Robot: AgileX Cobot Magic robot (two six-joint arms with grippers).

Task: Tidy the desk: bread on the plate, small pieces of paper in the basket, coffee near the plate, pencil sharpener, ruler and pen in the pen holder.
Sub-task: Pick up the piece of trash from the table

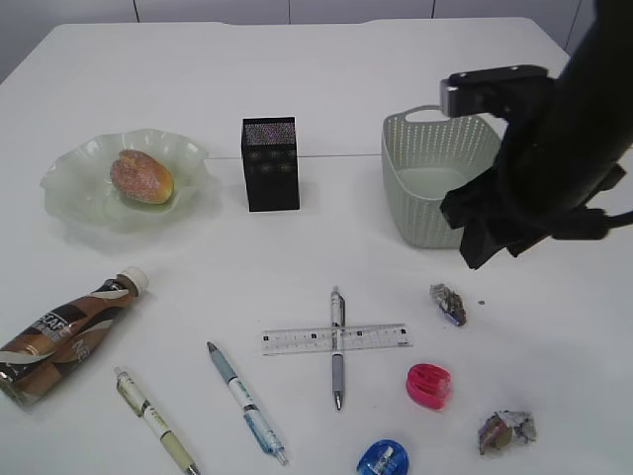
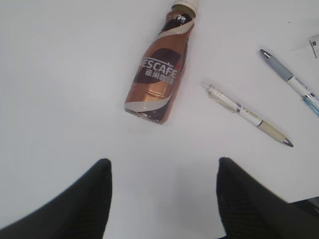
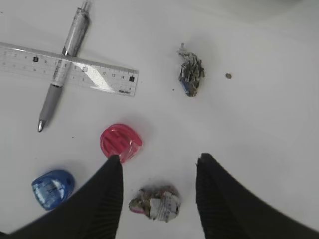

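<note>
Along the front edge of the worktop (image 1: 326, 109), left to right: coffee bottle (image 1: 61, 332), two pens (image 1: 153, 418), ruler (image 1: 335, 338) crossing a third pen (image 1: 337, 346), blue sharpener (image 1: 383, 460), pink sharpener (image 1: 428, 385), crumpled paper (image 1: 506, 430). Left end effector (image 2: 162, 191) released, empty, above the bottle; right end effector (image 3: 157, 172) released, empty, above the paper.

Pink sharpener (image 1: 428, 385), blue sharpener (image 1: 383, 460)

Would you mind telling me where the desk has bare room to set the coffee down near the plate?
Bare patches: between the plate and pen holder, and in front of the plate, above the coffee bottle. It is crowded around the ruler, pens and sharpeners.
</note>
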